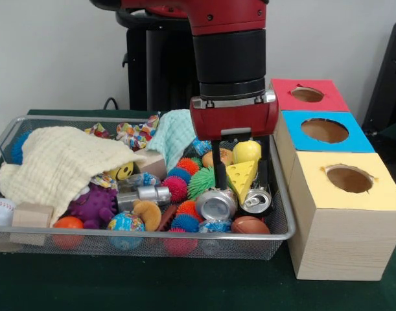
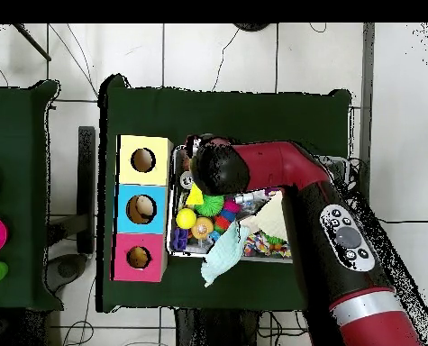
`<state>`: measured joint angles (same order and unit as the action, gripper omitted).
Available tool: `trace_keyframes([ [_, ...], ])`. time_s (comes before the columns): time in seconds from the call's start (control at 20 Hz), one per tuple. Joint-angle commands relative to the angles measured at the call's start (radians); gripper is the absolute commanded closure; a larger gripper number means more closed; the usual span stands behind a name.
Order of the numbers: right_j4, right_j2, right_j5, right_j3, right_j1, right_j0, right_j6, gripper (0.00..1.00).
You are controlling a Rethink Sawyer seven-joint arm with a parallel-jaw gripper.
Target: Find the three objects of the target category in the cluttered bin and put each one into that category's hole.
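Silver mesh bin (image 1: 279, 236) at lower left brims with toys; red-faced hole (image 1: 307, 94) upper right; gripper (image 1: 220, 191) state unclear.

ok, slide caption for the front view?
Sawyer end effector reaching down among cans and toys in the wire bin, beside the yellow hole.
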<state>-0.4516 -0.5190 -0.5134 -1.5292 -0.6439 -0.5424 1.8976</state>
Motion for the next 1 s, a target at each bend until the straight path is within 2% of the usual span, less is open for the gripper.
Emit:
trace_keyframes([
  [0.05, -0.075, -0.087, -0.212, 0.065, 0.07, -0.091, -0.401, 0.0],
  [0.2, -0.091, -0.085, -0.291, 0.07, 0.067, -0.11, -0.439, 0.0],
  [0.45, -0.115, -0.095, -0.329, 0.041, 0.054, -0.15, -0.488, 0.0],
  [0.75, -0.154, -0.092, -0.276, -0.009, 0.064, -0.191, -0.483, 0.0],
  [1.0, -0.172, -0.091, -0.201, -0.04, 0.07, -0.196, -0.419, 0.0],
])
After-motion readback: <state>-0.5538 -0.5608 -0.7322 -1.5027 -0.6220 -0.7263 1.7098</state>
